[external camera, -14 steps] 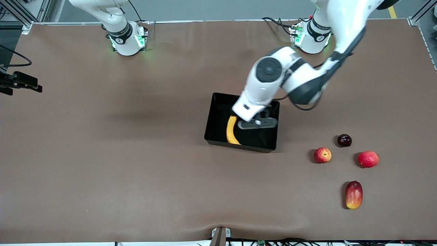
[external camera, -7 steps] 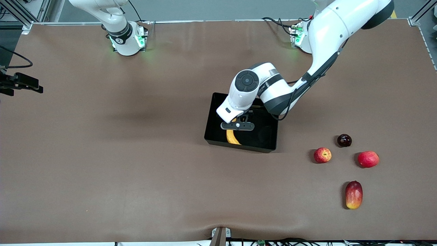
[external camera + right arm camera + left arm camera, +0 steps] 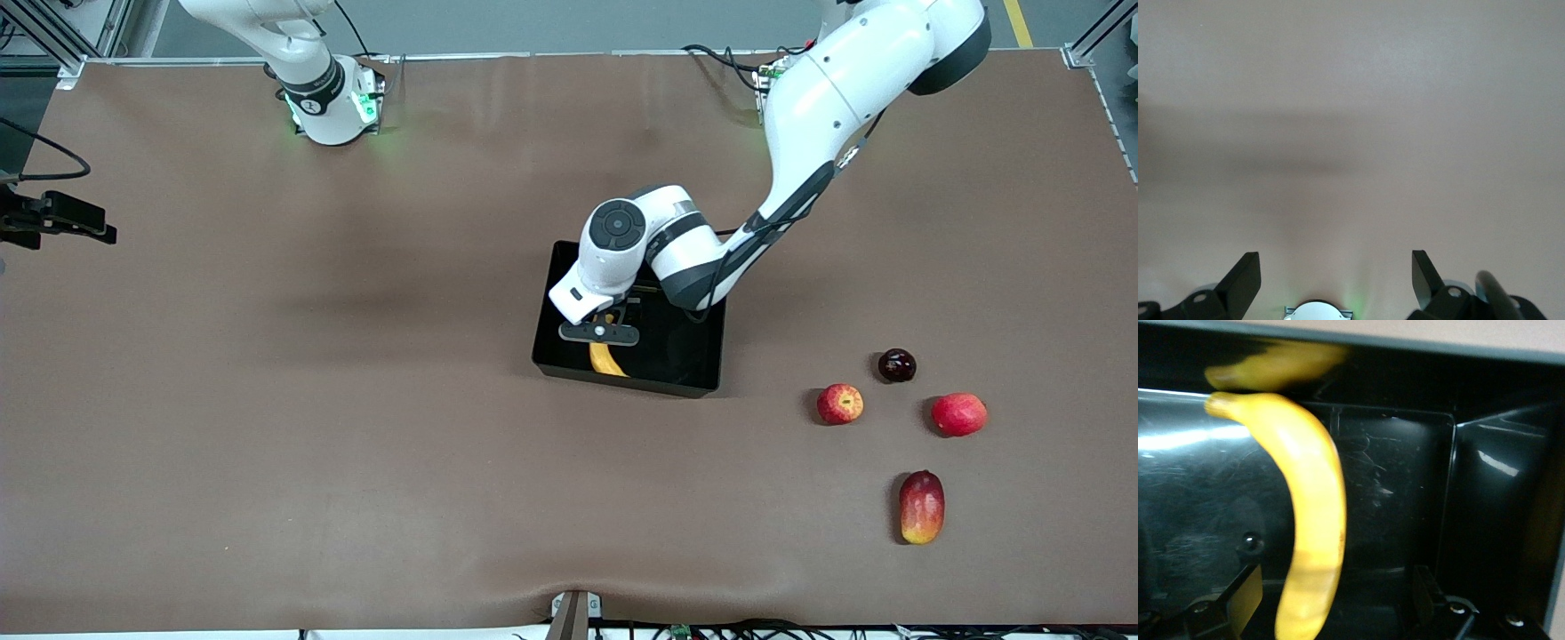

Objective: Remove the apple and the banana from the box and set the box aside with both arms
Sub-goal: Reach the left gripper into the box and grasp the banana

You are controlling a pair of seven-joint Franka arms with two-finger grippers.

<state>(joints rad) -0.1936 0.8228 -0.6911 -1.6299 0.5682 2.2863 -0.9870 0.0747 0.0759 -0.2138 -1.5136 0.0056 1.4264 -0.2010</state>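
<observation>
The left gripper, its black fingers spread wide with nothing between them, is hanging inside the rectangular glossy black plastic box at mid-table, directly over the single curved yellow banana. In the left wrist view the banana is lying flat on the scratched box floor, running between the two open fingers, one tip close against a wall. I judge the banana to be light and soft, with a smooth skin that bruises under a hard squeeze, so the thick middle of the curve, taken across its width, looks the best hold. The small round red apple with yellowish streaks is sitting out on the brown table, toward the left arm's end and nearer the front camera than the box. The right gripper is waiting high over bare table by its own base, fingers likewise wide apart and empty.
</observation>
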